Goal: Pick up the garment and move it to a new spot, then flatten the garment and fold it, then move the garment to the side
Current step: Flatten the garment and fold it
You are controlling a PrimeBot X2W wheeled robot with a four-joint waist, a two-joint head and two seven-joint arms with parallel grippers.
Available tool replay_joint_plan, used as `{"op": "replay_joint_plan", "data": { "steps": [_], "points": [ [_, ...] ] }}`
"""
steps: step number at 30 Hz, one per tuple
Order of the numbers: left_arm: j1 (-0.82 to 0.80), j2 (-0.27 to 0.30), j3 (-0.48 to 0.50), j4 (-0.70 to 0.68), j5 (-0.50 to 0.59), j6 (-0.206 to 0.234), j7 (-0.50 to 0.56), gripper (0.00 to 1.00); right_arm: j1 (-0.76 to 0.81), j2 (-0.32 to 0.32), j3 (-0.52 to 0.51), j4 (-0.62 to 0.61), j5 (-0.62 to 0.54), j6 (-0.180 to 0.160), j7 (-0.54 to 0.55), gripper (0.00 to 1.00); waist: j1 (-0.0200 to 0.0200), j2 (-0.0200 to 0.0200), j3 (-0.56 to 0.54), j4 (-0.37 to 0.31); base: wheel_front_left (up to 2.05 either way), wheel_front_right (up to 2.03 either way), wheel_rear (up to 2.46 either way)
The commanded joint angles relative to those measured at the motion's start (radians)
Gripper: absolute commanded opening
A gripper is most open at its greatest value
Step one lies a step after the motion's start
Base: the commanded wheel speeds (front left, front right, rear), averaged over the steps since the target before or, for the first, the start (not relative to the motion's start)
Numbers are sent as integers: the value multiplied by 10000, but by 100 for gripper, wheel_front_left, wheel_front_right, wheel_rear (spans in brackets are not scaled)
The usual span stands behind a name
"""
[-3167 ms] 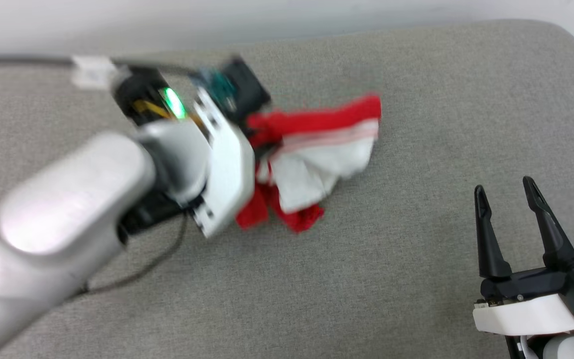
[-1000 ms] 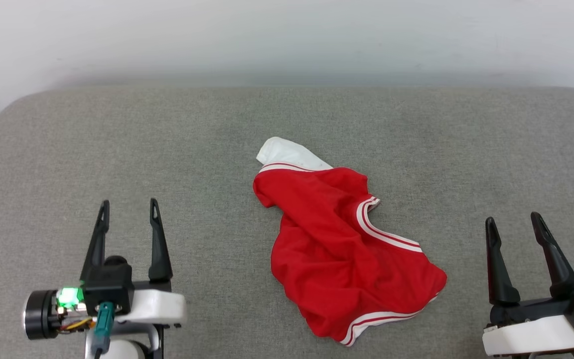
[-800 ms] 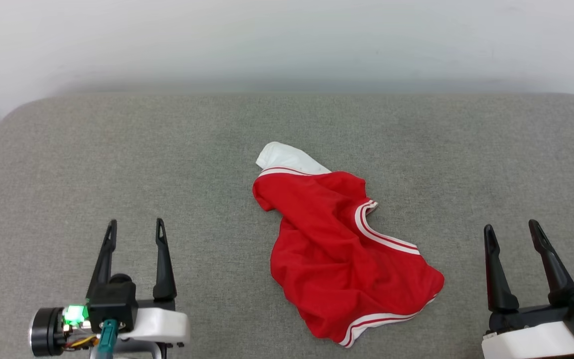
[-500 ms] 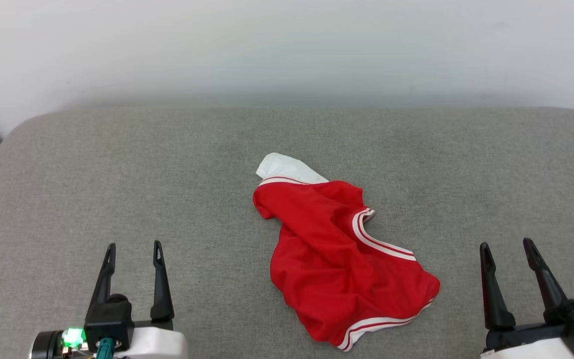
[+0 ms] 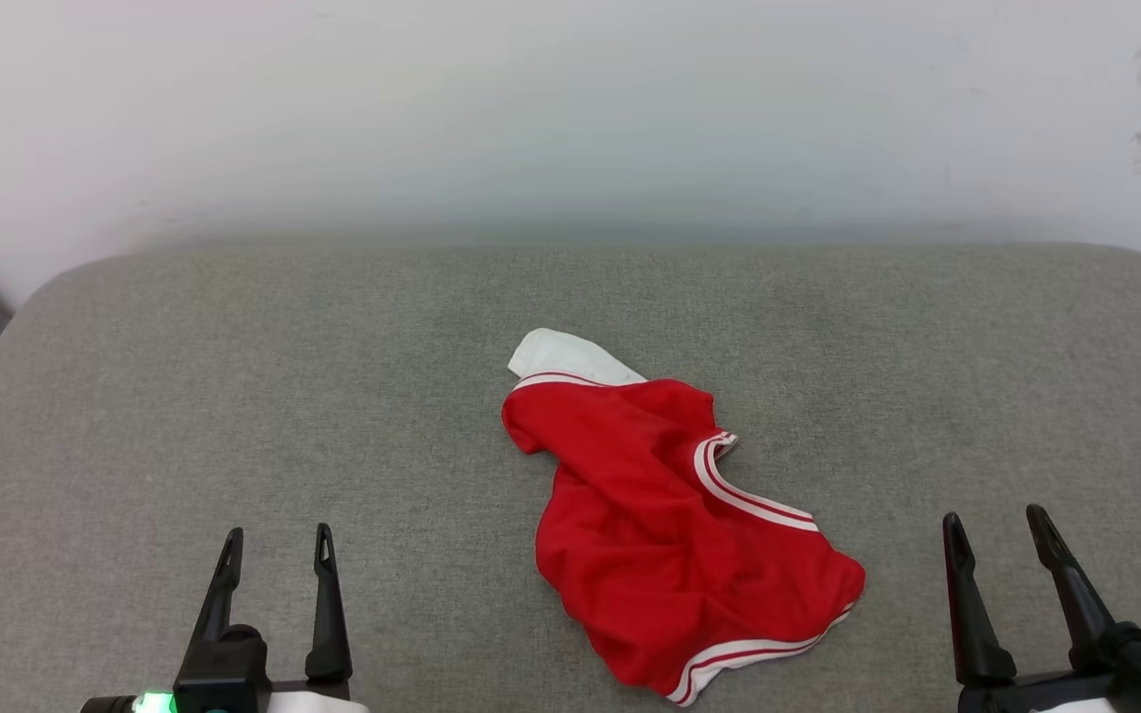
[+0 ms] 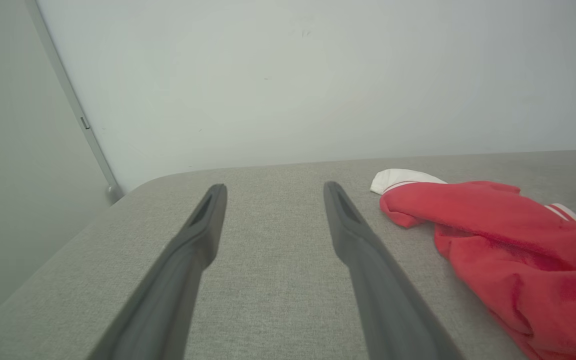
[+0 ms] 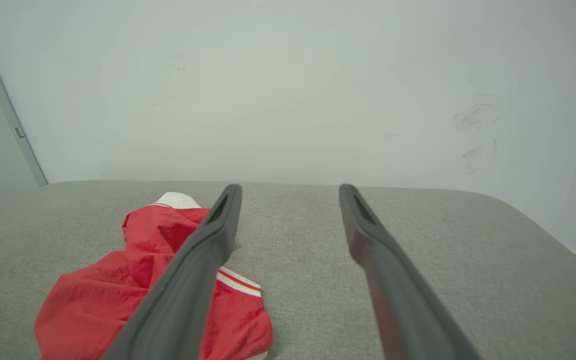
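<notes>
Red and crumpled, the garment [image 5: 674, 535] lies mid-way across the grey cushion [image 5: 234, 396], between the left gripper [image 5: 278, 535] and the right gripper [image 5: 994, 517], both near, spread wide, holding nothing.

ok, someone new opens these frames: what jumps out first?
A red garment lies crumpled in the middle of the grey cushion, a white sleeve poking out at its far end. The left gripper and the right gripper flank it on the near side, both open and empty.
</notes>
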Motion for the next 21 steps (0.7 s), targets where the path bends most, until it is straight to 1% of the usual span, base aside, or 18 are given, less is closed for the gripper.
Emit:
{"op": "replay_joint_plan", "data": {
  "steps": [1, 7, 10, 14, 16, 18, 21],
  "points": [
    [93, -79, 91, 30, 102, -74, -26, 100, 130, 20, 16, -33, 50, -7, -20, 100, 0, -1, -17, 12, 0, 0, 0],
    [109, -177, 295, 107, 271, -294, -26, 100, 123, 20, 57, -60, 70, -7, -20, 100, 0, -1, -18, 11, 0, 0, 0],
    [-245, -231, 395, 288, 158, -533, -26, 100, 43, 20, 45, -84, 64, -7, -20, 100, 0, -1, 39, 16, 0, 0, 0],
    [-1172, 1, 443, 714, 266, -1033, -26, 100, -92, 20, 84, -109, -13, -7, -20, 100, 0, -1, 174, 20, 0, 0, 0],
    [-1823, 92, 507, 923, 110, -1377, -26, 100, -192, 20, 156, -119, -60, -7, -20, 100, 0, -1, 273, -37, 0, 0, 0],
    [-2620, 329, 631, 1104, 75, -1722, -26, 100, -315, 19, 188, -158, -78, -7, -20, 100, 0, -1, 452, -122, 0, 0, 0],
    [-3835, 619, 626, 1445, 217, -2095, -26, 100, -519, 20, 135, -261, -111, -7, -20, 100, 0, -1, 840, -234, 0, 0, 0]
  ]
}}
